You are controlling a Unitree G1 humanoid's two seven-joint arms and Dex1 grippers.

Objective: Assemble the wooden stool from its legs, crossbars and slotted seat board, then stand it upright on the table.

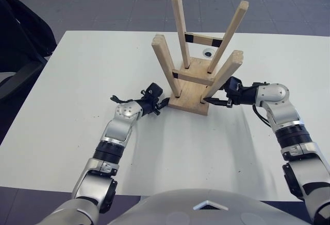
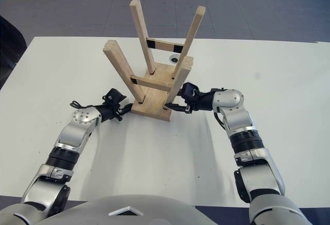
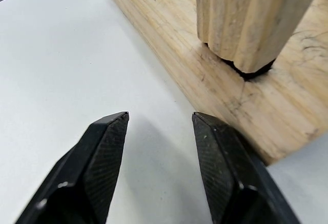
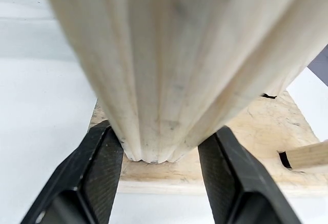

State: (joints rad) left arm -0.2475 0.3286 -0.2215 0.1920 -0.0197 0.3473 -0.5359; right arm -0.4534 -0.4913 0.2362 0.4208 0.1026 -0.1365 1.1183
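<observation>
The pale wooden stool (image 1: pixel 192 88) rests upside down on the white worktop (image 1: pixel 77 106), legs (image 1: pixel 180 27) pointing up, squarely between the arms, with the left end effector (image 3: pixel 159 116) spread empty beside its near-left corner and the right end effector (image 4: pixel 163 130) spread astride one leg's base.

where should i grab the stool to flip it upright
Probably two opposite legs, low near the seat board, one gripper coming in from each side. The stool rests seat-down with legs splayed upward, so their bases look stiffest and reachable. The right gripper straddles the near right leg; the left gripper is open beside the board.
</observation>
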